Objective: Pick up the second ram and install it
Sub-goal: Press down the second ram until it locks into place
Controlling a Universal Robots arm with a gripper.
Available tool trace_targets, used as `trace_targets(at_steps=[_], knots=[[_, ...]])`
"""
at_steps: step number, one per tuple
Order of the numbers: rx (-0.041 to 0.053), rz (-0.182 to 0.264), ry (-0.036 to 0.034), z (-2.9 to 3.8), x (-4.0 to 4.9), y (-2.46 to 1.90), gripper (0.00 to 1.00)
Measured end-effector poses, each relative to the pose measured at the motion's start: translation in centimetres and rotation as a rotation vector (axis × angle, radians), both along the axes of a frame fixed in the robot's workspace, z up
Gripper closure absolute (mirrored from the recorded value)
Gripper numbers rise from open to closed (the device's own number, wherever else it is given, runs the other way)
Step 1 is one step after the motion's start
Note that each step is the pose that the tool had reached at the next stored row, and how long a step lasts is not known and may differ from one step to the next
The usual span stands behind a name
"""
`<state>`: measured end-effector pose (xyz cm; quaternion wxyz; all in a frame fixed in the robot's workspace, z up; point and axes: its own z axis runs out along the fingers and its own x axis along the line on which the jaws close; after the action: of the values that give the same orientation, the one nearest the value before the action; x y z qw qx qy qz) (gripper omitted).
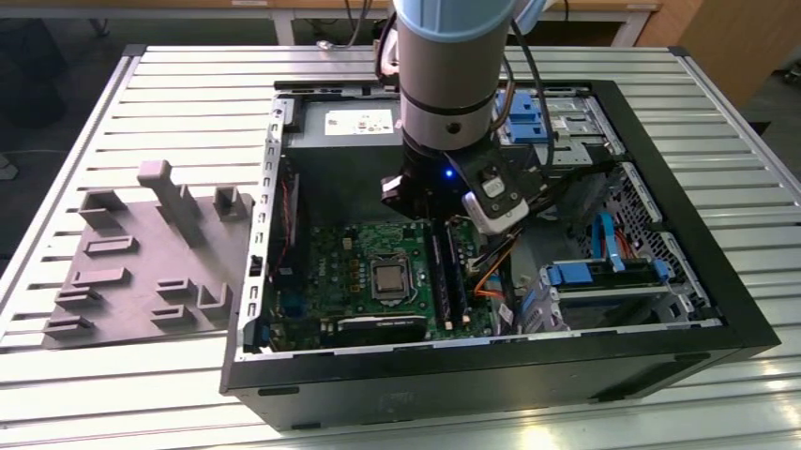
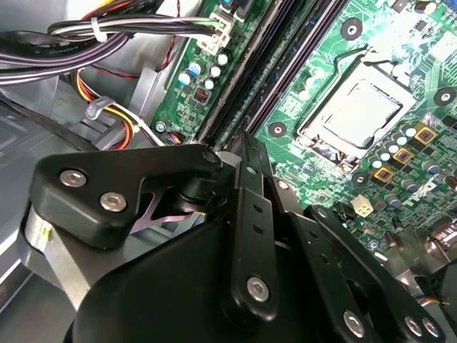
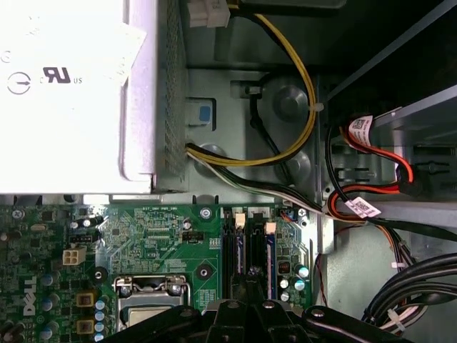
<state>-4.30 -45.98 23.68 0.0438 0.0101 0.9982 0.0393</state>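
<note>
Second ram, a long, thin, dark circuit stick (image 1: 440, 270), stands on edge just right of centre in the exterior view, along the long memory slots at the right side of the green motherboard (image 1: 325, 272). It runs from under the black gripper (image 1: 430, 211) toward the lower edge of the frame. Whether it is fully seated in its slot cannot be told. The gripper hangs from the grey and pale blue robot arm (image 1: 445, 84) directly over the far end of the stick. In the second wrist view its black linkages (image 2: 246, 214) converge to a narrow tip, so the fingers are drawn together there; their contact with the stick is hidden by the gripper body. The silver square processor socket (image 1: 390, 279) lies just left of the stick. All of this sits inside the open black computer case (image 1: 501, 375), which lies on its side on the ribbed metal table (image 1: 126, 394). A grey plastic block with upright posts (image 1: 138, 272) rests on the table at the left of the frame, apart from the case. Blue drive brackets (image 1: 588, 274) show at the case's right. In the first wrist view a yellow cable (image 3: 303, 93) loops beside the pale power supply box (image 3: 64, 93).
</note>
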Motion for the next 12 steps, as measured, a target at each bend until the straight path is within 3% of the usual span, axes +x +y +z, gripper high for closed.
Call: trace_targets(at_steps=[12], knots=[[0.0, 0.0, 0.0, 0.0, 0.0, 0.5, 0.89]])
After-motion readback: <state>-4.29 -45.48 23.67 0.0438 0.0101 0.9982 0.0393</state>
